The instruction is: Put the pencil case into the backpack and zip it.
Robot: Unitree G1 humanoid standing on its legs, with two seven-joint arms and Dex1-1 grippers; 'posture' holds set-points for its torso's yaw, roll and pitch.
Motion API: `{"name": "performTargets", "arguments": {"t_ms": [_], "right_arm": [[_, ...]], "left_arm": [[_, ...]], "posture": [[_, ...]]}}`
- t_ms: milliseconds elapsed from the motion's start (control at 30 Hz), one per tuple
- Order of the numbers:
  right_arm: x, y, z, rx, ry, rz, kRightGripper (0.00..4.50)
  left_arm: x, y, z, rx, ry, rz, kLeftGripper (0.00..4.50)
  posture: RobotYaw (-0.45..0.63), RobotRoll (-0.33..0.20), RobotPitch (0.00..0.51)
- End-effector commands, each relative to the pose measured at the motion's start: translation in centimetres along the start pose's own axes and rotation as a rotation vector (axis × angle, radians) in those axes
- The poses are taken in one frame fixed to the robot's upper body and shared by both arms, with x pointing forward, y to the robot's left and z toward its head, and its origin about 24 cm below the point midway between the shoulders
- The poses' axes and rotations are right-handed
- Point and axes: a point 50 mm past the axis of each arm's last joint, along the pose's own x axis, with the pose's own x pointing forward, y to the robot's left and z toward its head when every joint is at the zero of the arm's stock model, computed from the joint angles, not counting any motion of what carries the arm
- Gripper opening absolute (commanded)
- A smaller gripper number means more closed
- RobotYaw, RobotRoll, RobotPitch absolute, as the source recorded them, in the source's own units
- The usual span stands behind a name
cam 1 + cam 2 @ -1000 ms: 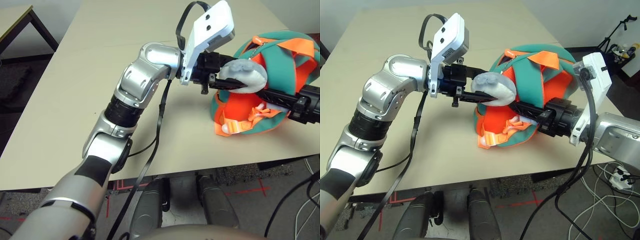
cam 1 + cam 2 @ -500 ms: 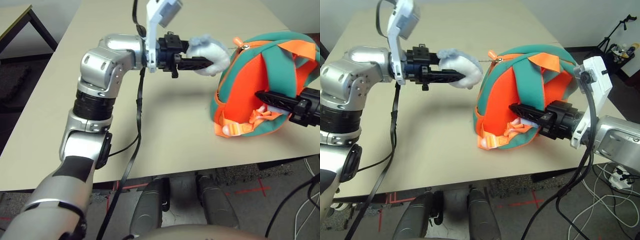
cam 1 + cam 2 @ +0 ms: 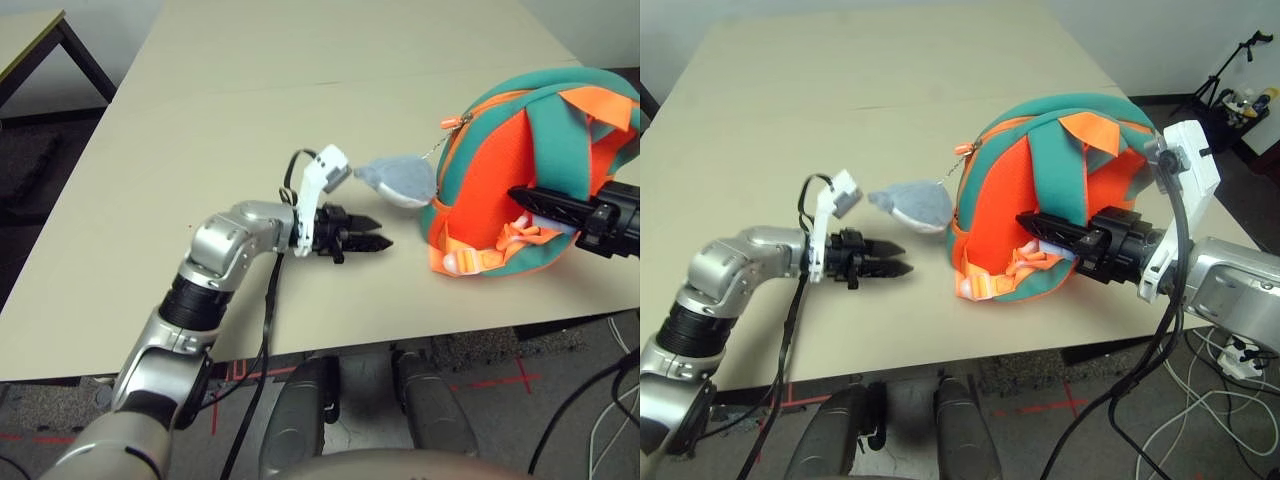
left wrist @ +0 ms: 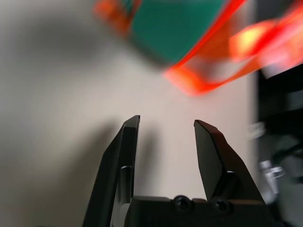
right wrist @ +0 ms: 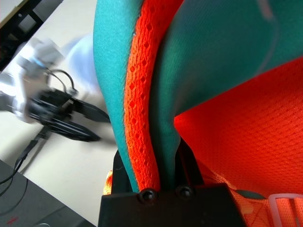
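beige bench (image 3: pixel 180 150) surface carries the backpack (image 3: pixel 1060 150), which stands at the robot's right side with its orange mesh panel facing the camera. compared with half a second earlier, the left tool (image 3: pixel 378 242) has released the grey round plush tag (image 3: pixel 400 180) and dropped low over the bench; its fingers are now parted and empty, pointing toward the backpack but apart from it. the tag hangs on its short chain from the orange zipper line and swings just beside the backpack. the right tool (image 3: pixel 1032 222) is clamped on a teal and orange edge of the backpack, steadying it. the pencil case is not visible in any view, and no open gap shows along the visible zipper line; judged from this, the case is probably inside and the zipping is at or near completion, with the left arm retreating
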Motion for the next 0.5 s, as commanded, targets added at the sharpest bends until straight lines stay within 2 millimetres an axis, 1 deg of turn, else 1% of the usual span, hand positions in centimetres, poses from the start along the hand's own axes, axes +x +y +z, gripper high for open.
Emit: {"name": "performTargets", "arguments": {"t_ms": [33,100,200,300,333,367,467,500], "right_arm": [[0.2,0.5,-0.4,-0.002,0.02,0.025,0.14],[0.2,0.4,-0.3,-0.004,0.022,0.025,0.14],[0.1,0.4,-0.3,-0.006,0.023,0.023,0.14],[0.0,0.4,-0.3,-0.006,0.024,0.023,0.14],[0.0,0.4,-0.3,-0.006,0.024,0.023,0.14],[0.0,0.4,-0.3,-0.007,0.024,0.023,0.14],[0.0,0.4,-0.2,-0.011,0.023,0.023,0.14],[0.0,0.4,-0.2,-0.012,0.023,0.023,0.14]], "left_arm": [[1.8,0.5,-4.4,-0.016,0.151,-0.01,2.34],[2.2,0.6,-5.3,-0.002,0.173,-0.025,2.34],[2.4,0.7,-4.4,-0.001,0.118,-0.034,2.34],[1.5,1.8,-0.8,0.051,-0.031,0.006,2.34],[1.2,2.0,0.0,0.068,-0.063,0.017,2.34],[0.8,2.4,0.8,0.075,-0.094,0.038,2.16],[-0.8,3.9,3.9,0.083,-0.202,0.099,2.69],[-1.0,4.1,4.4,0.078,-0.218,0.105,2.95]], "posture": [[-0.05,0.0,0.205],[-0.05,0.0,0.205],[-0.06,0.0,0.206],[-0.06,0.0,0.207],[-0.06,0.0,0.206],[-0.06,0.0,0.204],[-0.05,0.0,0.202],[-0.05,0.0,0.202]]}}
